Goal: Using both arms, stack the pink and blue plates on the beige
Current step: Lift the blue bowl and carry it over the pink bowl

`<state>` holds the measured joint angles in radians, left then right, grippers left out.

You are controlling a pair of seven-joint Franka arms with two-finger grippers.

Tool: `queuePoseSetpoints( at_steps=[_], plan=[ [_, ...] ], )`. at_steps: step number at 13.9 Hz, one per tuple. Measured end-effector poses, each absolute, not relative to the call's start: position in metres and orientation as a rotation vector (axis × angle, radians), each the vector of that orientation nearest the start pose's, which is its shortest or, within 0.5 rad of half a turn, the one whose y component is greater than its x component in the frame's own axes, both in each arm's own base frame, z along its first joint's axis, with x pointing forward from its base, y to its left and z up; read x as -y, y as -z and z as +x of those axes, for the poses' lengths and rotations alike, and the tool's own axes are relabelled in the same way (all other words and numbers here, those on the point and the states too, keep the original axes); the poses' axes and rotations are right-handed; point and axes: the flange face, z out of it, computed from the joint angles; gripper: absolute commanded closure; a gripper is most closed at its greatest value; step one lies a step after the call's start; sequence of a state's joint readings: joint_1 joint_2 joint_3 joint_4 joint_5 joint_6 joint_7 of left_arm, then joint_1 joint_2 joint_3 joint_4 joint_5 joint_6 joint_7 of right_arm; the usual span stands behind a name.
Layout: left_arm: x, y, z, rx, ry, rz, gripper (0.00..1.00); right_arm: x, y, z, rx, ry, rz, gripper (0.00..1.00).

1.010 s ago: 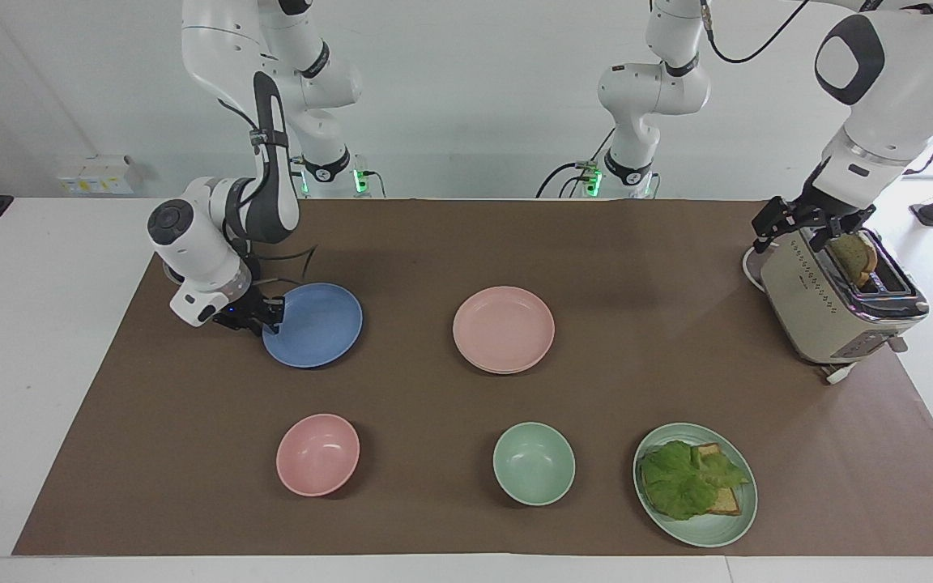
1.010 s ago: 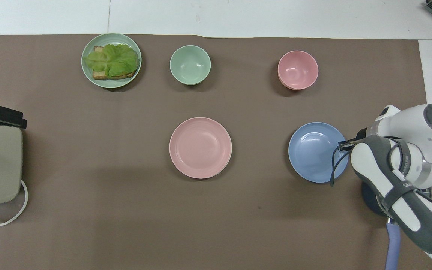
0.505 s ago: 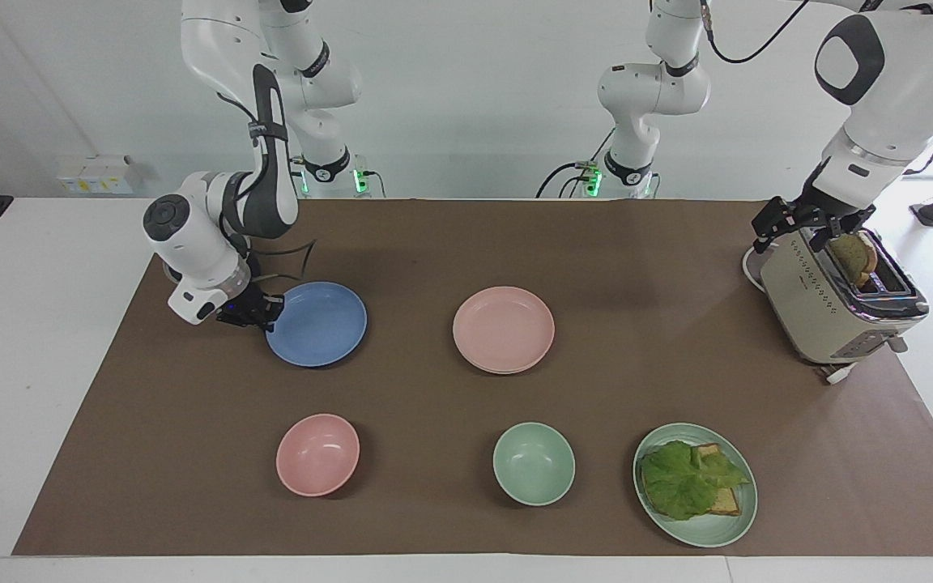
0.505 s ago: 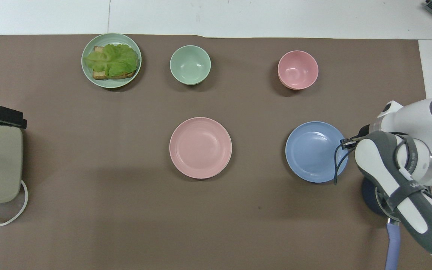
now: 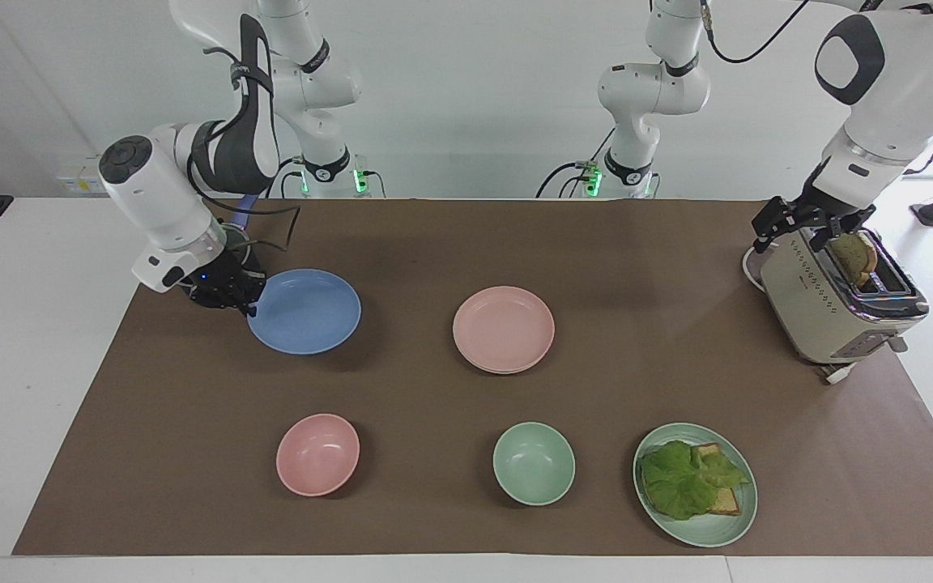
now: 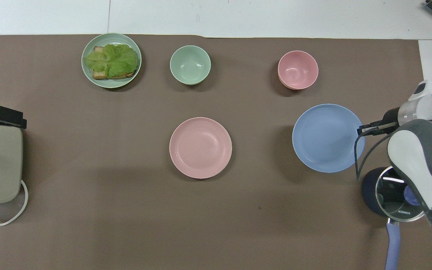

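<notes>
Blue plate, the task's thing in hand, is hanging well above the brown mat at the right arm's end of the table, casting a shadow beneath it. We are seeing the right gripper clamped on its rim, at the edge toward the right arm's end of the table, with the plate sticking out level from the fingertips. Pink plate is lying flat near the middle of the mat, well apart from the blue one; a pale rim is showing under its edge, which we are reading as the beige plate beneath it, though little of it is visible. Left gripper is waiting over the toaster at the left arm's end, its claw standing apart beside a bread slice in the slot.

We are judging the plate to be light, stiff and matte, so a rim pinch should be holding it; held at one edge only, however, it may be sagging or swinging if moved fast. The next move, we are supposing, calls for carrying it over the pink plate and lowering it centred before letting go. Pink bowl, green bowl and green plate with lettuce are lying farther from the robots, untouched.
</notes>
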<state>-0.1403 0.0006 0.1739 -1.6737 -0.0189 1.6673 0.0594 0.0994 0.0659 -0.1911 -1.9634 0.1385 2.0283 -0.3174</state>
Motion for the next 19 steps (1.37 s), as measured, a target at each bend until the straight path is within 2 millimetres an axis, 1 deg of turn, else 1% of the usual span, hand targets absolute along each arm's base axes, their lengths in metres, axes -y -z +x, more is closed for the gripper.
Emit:
queuePoseSetpoints(
  at_steps=[1,2,3,5,6,7,10,13,14,17,18,19],
  plan=[
    [-0.017,-0.584,0.560,-0.038,-0.010,-3.160,0.00,0.040,-0.456,0.573,0.243,0.040,-3.019,1.00],
    [-0.017,-0.584,0.560,-0.038,-0.010,-3.160,0.00,0.033,-0.471,0.575,0.220,0.040,-3.017,1.00],
    [-0.017,-0.584,0.560,-0.038,-0.010,-3.160,0.00,0.019,-0.487,0.579,0.179,0.041,-3.016,1.00],
    [-0.017,-0.584,0.560,-0.038,-0.010,-3.160,0.00,-0.021,-0.511,0.584,0.081,0.056,-3.012,1.00],
    [-0.017,-0.584,0.560,-0.038,-0.010,-3.160,0.00,-0.042,-0.515,0.584,0.032,0.058,-3.009,1.00],
    [-0.017,-0.584,0.560,-0.038,-0.010,-3.160,0.00,-0.065,-0.516,0.582,-0.022,0.048,-3.005,1.00],
    [-0.017,-0.584,0.560,-0.038,-0.010,-3.160,0.00,-0.132,-0.506,0.577,-0.140,0.017,-2.996,1.00],
    [-0.017,-0.584,0.560,-0.038,-0.010,-3.160,0.00,-0.200,-0.485,0.573,-0.228,0.036,-2.979,1.00],
    [-0.017,-0.584,0.560,-0.038,-0.010,-3.160,0.00,-0.218,-0.477,0.572,-0.246,0.036,-2.974,1.00],
    [-0.017,-0.584,0.560,-0.038,-0.010,-3.160,0.00,-0.262,-0.457,0.566,-0.261,0.033,-2.935,1.00],
    [-0.017,-0.584,0.560,-0.038,-0.010,-3.160,0.00,-0.274,-0.448,0.564,-0.252,0.032,-2.935,1.00],
    [-0.017,-0.584,0.560,-0.038,-0.010,-3.160,0.00,-0.281,-0.438,0.562,-0.244,0.020,-2.941,1.00]
  ],
)
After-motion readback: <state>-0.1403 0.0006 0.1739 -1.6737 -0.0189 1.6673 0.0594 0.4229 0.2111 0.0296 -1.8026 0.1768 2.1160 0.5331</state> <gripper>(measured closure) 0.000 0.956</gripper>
